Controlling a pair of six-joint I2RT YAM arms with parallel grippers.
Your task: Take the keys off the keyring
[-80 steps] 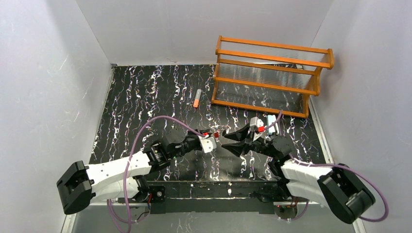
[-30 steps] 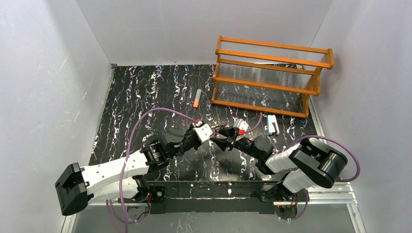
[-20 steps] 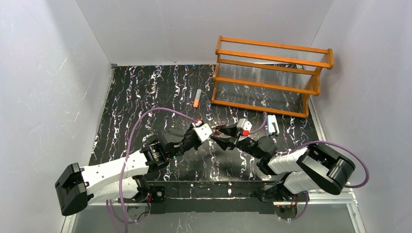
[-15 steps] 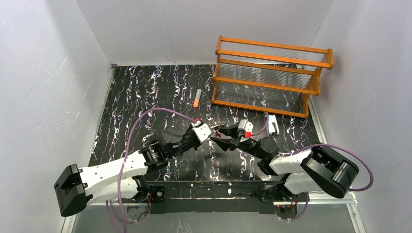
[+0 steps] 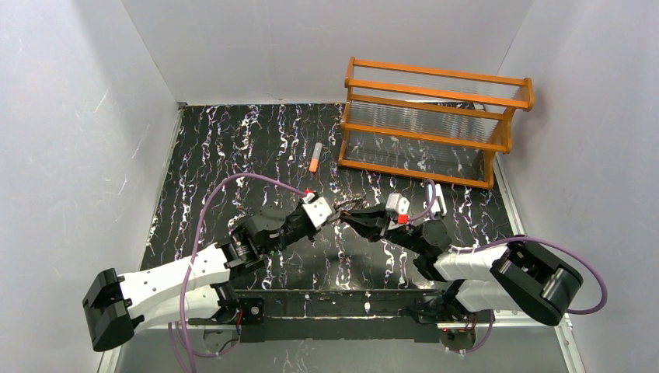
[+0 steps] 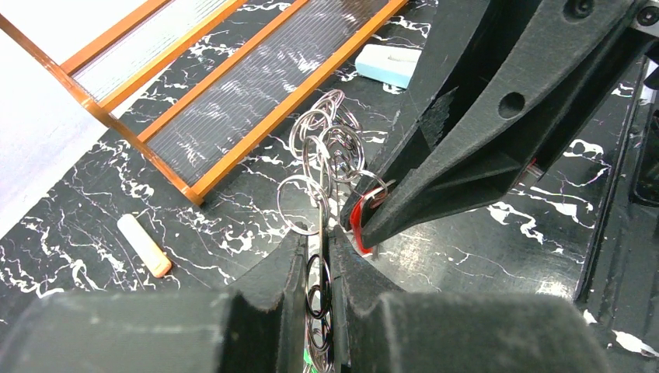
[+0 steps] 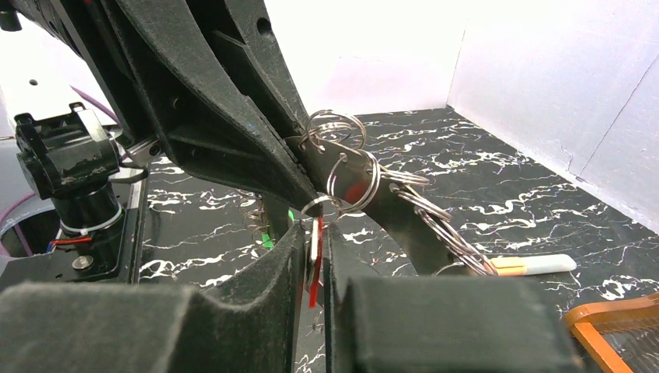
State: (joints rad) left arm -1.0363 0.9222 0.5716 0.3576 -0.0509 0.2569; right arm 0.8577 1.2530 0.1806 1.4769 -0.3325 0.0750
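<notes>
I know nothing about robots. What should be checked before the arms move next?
1. Hold of the left gripper on the keyring: ok, clamped.
2. Hold of the right gripper on the red key: not yet ok, still part open.
3. The red key off its loop: not ok, it hangs threaded.
4. The rack and orange tube out of the way: ok.
5. Place of the green key: cannot tell, mostly hidden.
</notes>
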